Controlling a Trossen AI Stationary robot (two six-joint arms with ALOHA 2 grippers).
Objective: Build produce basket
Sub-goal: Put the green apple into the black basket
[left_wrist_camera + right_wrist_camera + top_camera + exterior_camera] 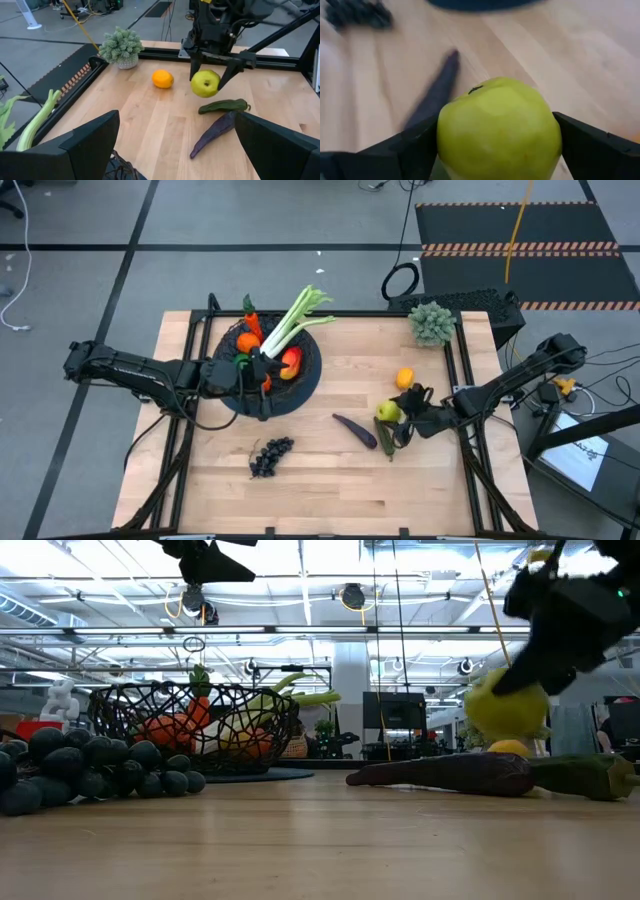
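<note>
My right gripper [210, 79] is shut on a green apple [205, 83], just above the table at the right. Below it lie a green cucumber [223, 105] and a purple eggplant [212, 132], with an orange [162, 79] a little farther back. Dark grapes [270, 455] lie near the front edge. The black wire basket [300, 392] at the far left centre holds a carrot [250, 320], a red-yellow fruit [291, 361] and a pale-green leafy stalk [297, 318] that sticks out over the far rim. My left gripper [262, 372] hovers open over the basket. My right gripper pinches the green apple between its two fingers [195, 67], one on each of two opposite sides [442, 137]. The fingers come slanting down from the table's right side. The apple is lifted clear of the table, over the cucumber, its stem end [475, 89] turned toward the wrist.
A grey-green frilly clump [432, 322] stands at the far right corner. Black frame rails [462, 370] run along the table's left, right and far edges. Bare wood lies between the grapes and the eggplant.
</note>
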